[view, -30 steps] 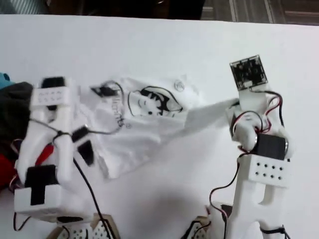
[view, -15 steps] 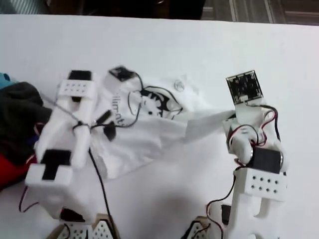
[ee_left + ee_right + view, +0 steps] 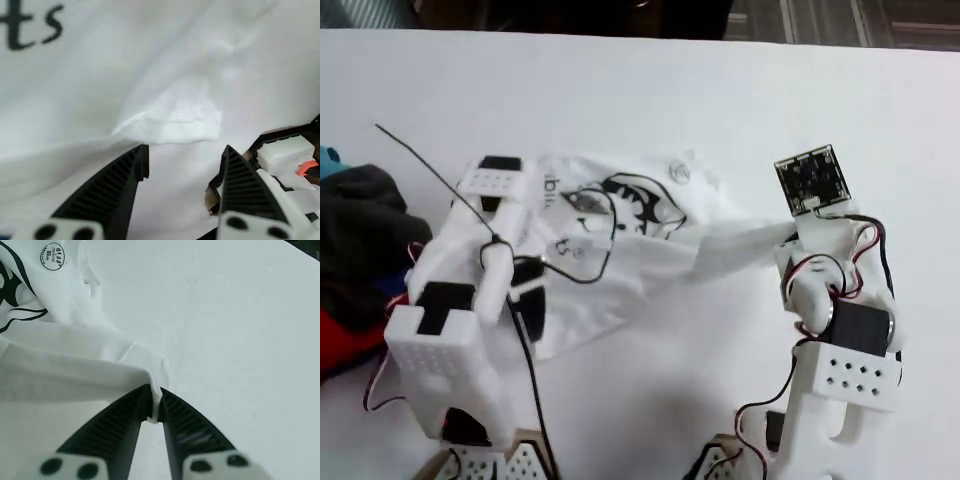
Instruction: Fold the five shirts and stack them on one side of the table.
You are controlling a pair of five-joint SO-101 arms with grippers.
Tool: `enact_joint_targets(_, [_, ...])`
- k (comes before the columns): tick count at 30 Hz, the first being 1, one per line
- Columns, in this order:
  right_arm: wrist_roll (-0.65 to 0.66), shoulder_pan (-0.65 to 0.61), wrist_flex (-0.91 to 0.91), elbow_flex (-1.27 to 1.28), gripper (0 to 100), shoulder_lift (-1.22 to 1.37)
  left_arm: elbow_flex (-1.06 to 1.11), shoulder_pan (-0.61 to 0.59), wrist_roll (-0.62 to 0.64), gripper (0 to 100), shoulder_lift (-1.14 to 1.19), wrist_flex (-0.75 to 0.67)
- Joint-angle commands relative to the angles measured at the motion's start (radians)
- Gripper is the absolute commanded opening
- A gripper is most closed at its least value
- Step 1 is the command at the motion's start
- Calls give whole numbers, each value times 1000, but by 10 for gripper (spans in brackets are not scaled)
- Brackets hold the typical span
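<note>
**High view, left to right.** At the left edge of the table [image 3: 650, 80] you have a garment pile [image 3: 350, 250] of dark, red and blue cloth. The left arm [image 3: 455, 300] leans over the left part of the white shirt [image 3: 620, 280], which lies crumpled at the table's middle, printed side up. The right arm [image 3: 830, 300] stands at the shirt's right, with a sleeve [image 3: 740, 240] drawn out toward it.

**Left wrist view.** This shows what the arm hides from above: your left gripper [image 3: 185, 150] is released, jaws spread with nothing between them, just short of a folded hem [image 3: 175, 125] of the white shirt.

**Right wrist view.** Your right gripper [image 3: 154, 397] is clenched on the sleeve's corner, with cloth pinched between the jaw tips.

**Print.**
- High view: a black line-drawn cartoon face [image 3: 630, 195].
- Left wrist view: large dark letters [image 3: 30, 25], cut off at the edge.
- Right wrist view: a small round printed tag [image 3: 52, 256], its text too small to make out
</note>
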Motion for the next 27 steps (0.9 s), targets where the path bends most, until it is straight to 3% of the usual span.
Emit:
enact_joint_targets(1, [6,8,-2,-6,21,-28,7,37,-5,248,-28,-34])
enact_joint_targets(7, [8,8,-2,-6,21,-28,-22,38,63,248,-54,-153])
enact_joint_targets(14, [8,8,-2,-12,21,-28,147,63,87,248,-61,-299])
enact_joint_targets(21, [9,8,-22,-12,21,-28,260,130,81,173,-66,-276])
enact_joint_targets(27, [9,8,-22,-9,21,-28,268,141,86,173,-160,-199])
